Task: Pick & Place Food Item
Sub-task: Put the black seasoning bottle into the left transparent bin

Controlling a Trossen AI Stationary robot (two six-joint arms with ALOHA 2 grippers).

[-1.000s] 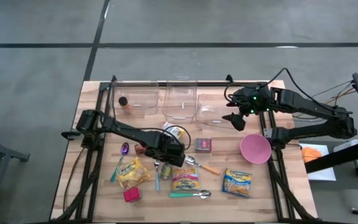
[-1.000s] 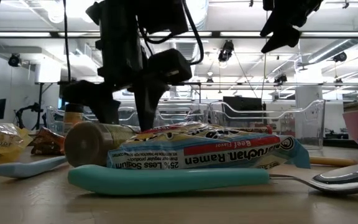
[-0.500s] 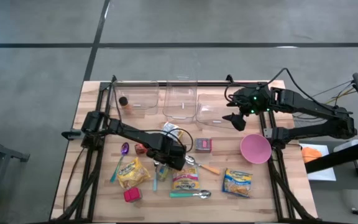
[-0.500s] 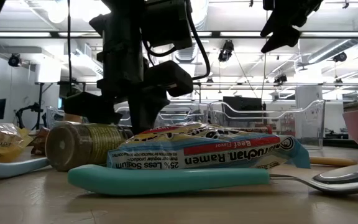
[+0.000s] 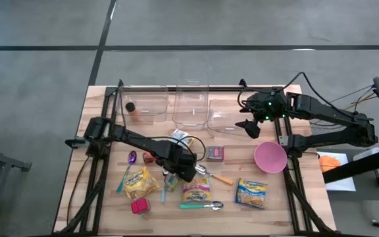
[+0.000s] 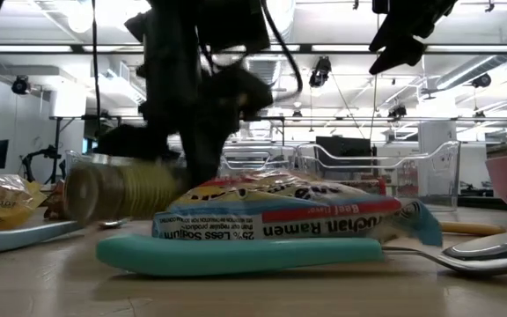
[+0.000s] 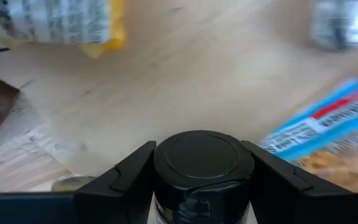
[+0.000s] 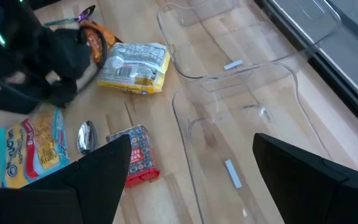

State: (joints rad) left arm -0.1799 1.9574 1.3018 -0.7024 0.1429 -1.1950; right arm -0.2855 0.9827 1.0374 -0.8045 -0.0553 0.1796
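Observation:
A small jar with a black lid (image 7: 204, 165) and greenish contents lies on its side in the middle of the table (image 5: 171, 182), blurred in the low view (image 6: 117, 192). My left gripper (image 5: 178, 172) points steeply down and is shut on it. Beside it lie a ramen pack (image 5: 196, 189) and a yellow bag (image 5: 141, 182). My right gripper (image 5: 249, 126) hangs open, high over the clear bins at the far right, with nothing between its fingers (image 8: 98, 174). My left gripper pinches the jar at its lid end (image 7: 166, 162), one finger (image 7: 126, 180) on each side of the black lid. The fingers come from above, slanting steeply down, across the jar. The jar lies about level, its base end (image 6: 91, 194) sticking out sideways, just above the table.
Three clear bins (image 5: 191, 108) line the far edge, the left one holding a small bottle (image 5: 131, 107). Around the jar lie a teal spoon (image 5: 199, 205), a purple spoon (image 5: 131, 158), a red box (image 5: 216, 153), a second ramen pack (image 5: 252, 192) and a pink bowl (image 5: 270, 157).
My left gripper has rolled its wrist while staying almost in place. The jar between its fingers has swung with it, its base end moving sideways away from the ramen pack and rising a little off the table. My right arm has kept still.

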